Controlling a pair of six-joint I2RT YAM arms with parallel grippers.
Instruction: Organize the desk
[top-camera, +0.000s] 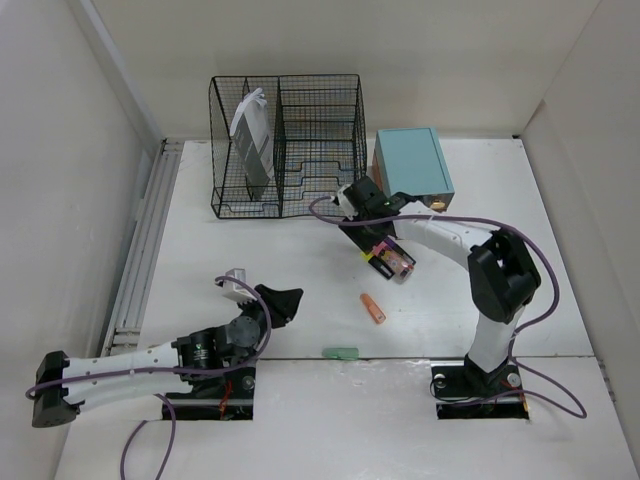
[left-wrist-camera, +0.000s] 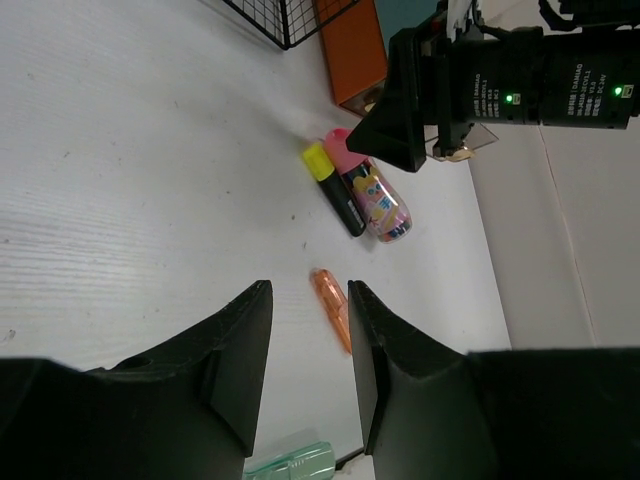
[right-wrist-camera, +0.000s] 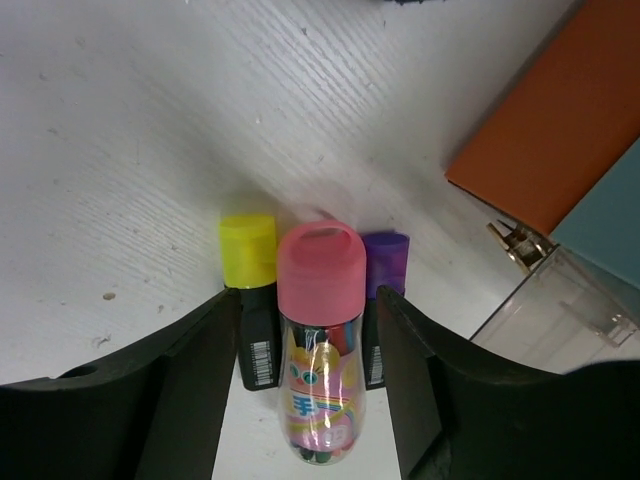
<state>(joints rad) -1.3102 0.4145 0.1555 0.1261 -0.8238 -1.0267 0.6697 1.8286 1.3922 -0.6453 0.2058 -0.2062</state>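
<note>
Pink plastic caps the clear tube (right-wrist-camera: 320, 350) lying on the desk (top-camera: 250, 250), right of centre. A yellow-capped marker (right-wrist-camera: 248, 250) touches one side of it and a purple-capped marker (right-wrist-camera: 385, 262) touches the other. We see the right gripper (right-wrist-camera: 308, 292) poised over this cluster, its jaws apart and straddling only the tube, clamped on nothing.

Our worry is that closing here would catch the markers first. The round bodies could squirt out sideways, or the tube could ride up over them and roll away. Just far and right of the cluster stands the teal-topped drawer box (top-camera: 412, 160) with its clear drawer, which a skidding marker or a swinging finger could knock.

The left gripper (left-wrist-camera: 308, 290) hangs on the near left, jaws apart and empty, aimed towards an orange pen (left-wrist-camera: 332, 305) that lies just near of the cluster. If both arms go in at once, we judge they could meet over that patch. A small green piece (top-camera: 340, 352) lies between the arm bases, where a low sweep might drag it. The wire rack (top-camera: 290, 150) stands just far and left of the cluster.
</note>
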